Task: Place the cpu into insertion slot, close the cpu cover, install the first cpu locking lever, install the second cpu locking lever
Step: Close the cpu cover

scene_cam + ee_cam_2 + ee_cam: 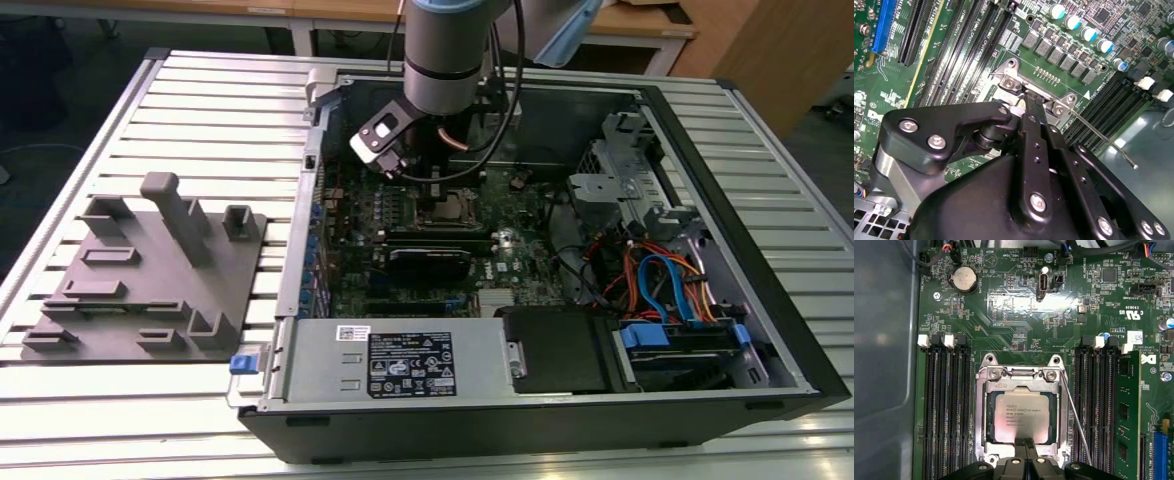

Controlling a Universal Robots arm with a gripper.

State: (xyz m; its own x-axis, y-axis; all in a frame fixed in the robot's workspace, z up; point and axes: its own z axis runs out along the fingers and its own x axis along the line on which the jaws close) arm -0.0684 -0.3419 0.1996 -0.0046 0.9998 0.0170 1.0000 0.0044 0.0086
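As the arm (447, 45) hangs upright, its gripper (1026, 442) meets the cpu cover (983, 415).

In the exterior view the computer case (785, 300) sits on the table (214, 100), with a holder block (147, 270) at its nine o'clock. The cpu (1021, 416) lies in the insertion slot (989, 420), memory slots (941, 415) on both sides.

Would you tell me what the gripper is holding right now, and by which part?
Nothing seems held: the gripper, fingers together, meets the edge of the cpu cover, which lies closed over the cpu.
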